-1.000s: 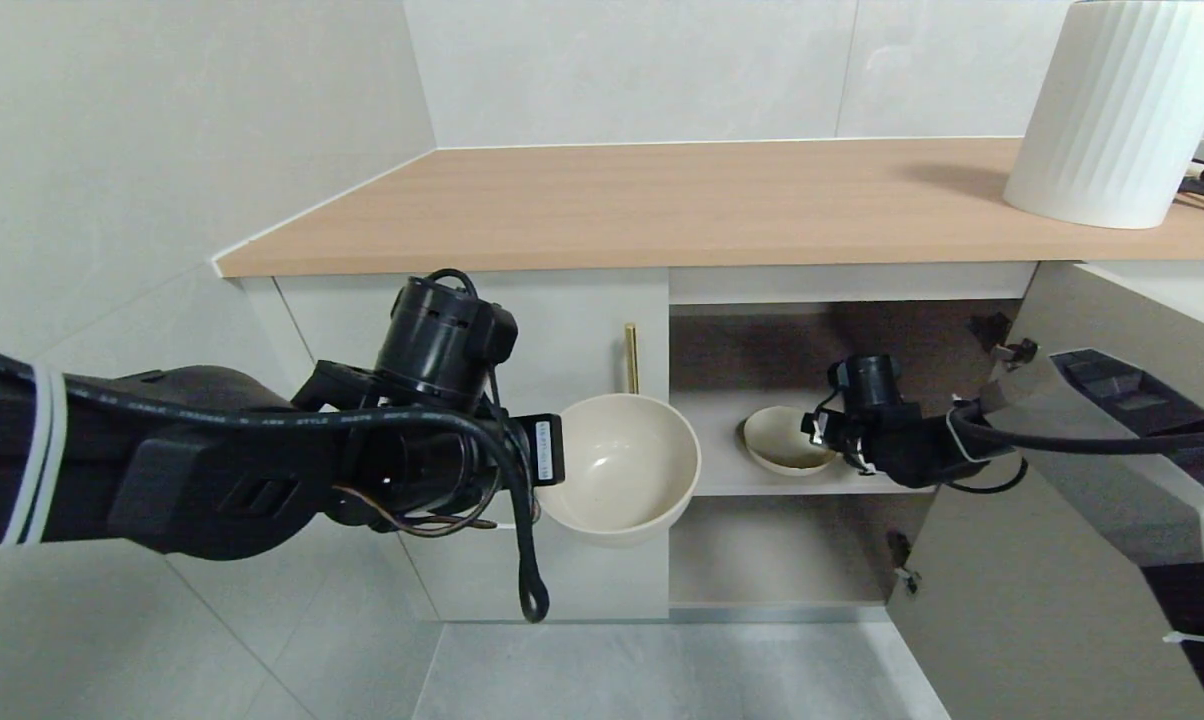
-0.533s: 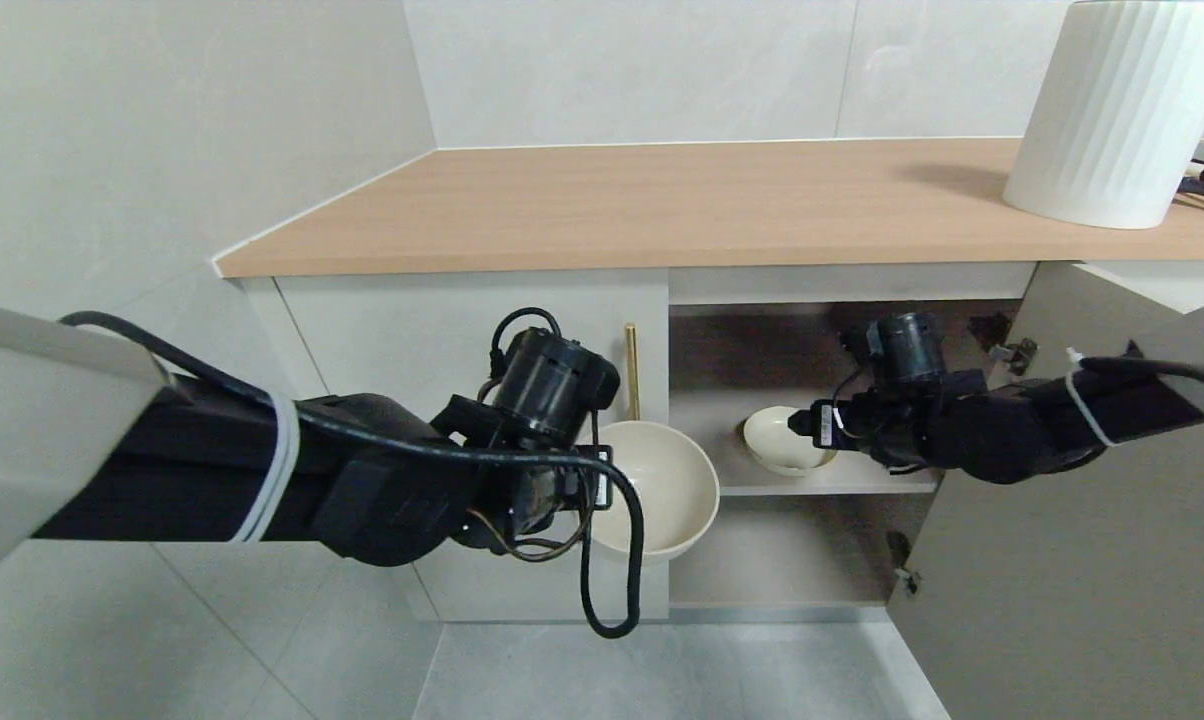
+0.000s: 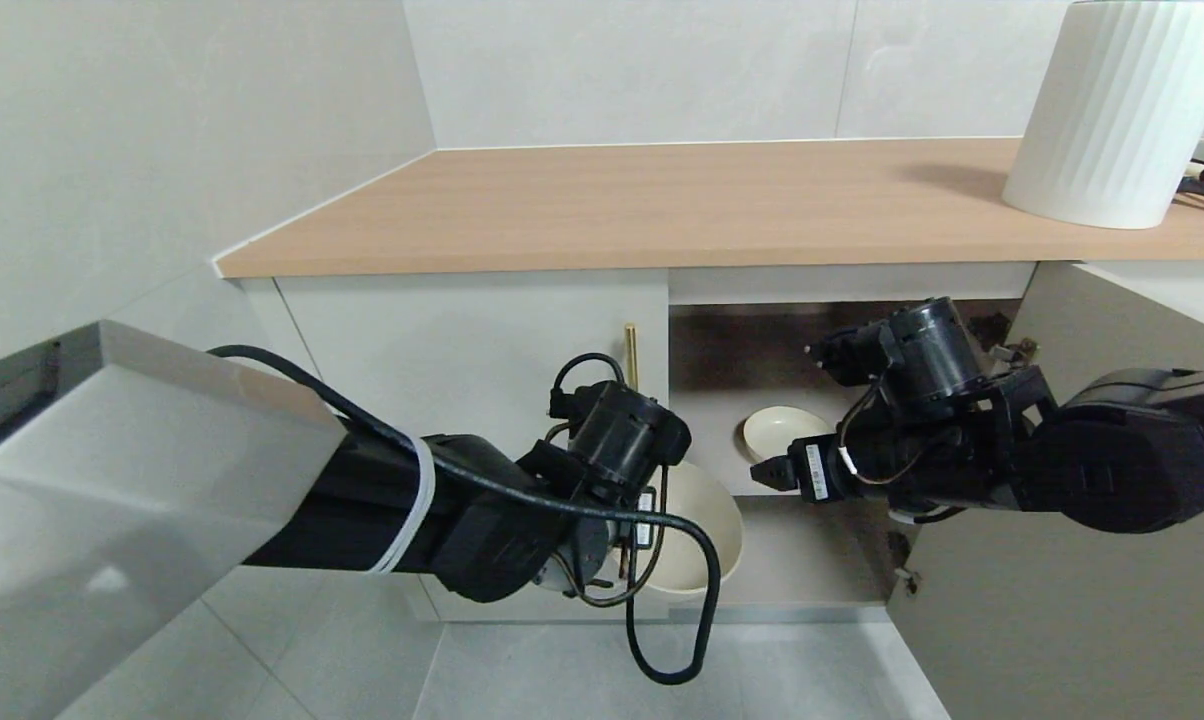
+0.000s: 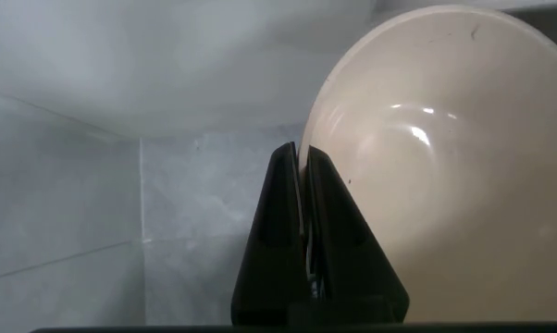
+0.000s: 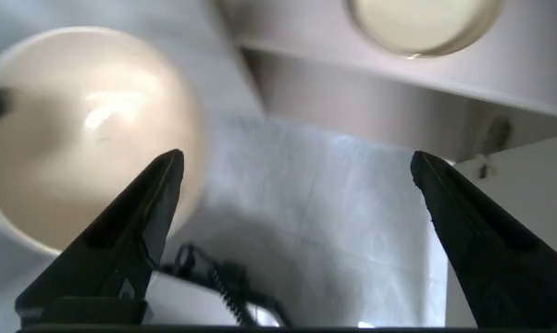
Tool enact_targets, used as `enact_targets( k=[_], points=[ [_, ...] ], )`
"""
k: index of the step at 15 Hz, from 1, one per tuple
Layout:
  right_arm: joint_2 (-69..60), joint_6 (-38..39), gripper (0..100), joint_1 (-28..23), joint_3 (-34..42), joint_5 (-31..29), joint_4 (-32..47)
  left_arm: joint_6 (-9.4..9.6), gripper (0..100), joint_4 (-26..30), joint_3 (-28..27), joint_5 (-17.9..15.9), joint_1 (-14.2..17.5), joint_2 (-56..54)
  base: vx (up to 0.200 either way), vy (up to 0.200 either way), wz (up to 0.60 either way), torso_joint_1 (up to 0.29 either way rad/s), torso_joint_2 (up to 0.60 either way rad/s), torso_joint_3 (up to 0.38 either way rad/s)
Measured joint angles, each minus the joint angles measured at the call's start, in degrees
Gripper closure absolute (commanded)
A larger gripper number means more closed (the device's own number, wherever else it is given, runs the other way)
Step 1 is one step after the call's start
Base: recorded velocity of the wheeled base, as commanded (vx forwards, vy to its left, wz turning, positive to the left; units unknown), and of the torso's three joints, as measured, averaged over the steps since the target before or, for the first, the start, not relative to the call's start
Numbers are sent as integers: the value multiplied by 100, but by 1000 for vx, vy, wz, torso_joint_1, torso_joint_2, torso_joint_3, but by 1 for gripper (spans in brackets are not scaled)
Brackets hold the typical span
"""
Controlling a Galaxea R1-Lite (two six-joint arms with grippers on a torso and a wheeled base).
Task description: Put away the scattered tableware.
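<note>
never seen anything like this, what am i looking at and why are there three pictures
This is a two-armed robot putting dishes away in a kitchen cabinet. The wide picture comes from a camera on its head, looking down at both black arms. The other two come from cameras on its wrists, each looking along that arm's own gripper, a two-fingered clamp.

The left gripper is pinched shut on the rim of a cream bowl, held low in front of the cabinet's open side. The right gripper is open and holds nothing. It is in front of the shelf, where a small dish lies. On the wooden counter above stands a white ribbed container.
</note>
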Motion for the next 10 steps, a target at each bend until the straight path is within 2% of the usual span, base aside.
enact_targets(
  k=[3,10],
  points=[
    [212,41,0,124,6,4,-27,-104,100,-180,-20,5,-83,11,0,0,0,0,0,0],
    [499,79,0,161,-46,39,-101,-184,100,-219,-5,-20,-187,-88,0,0,0,0,0,0]
  ],
)
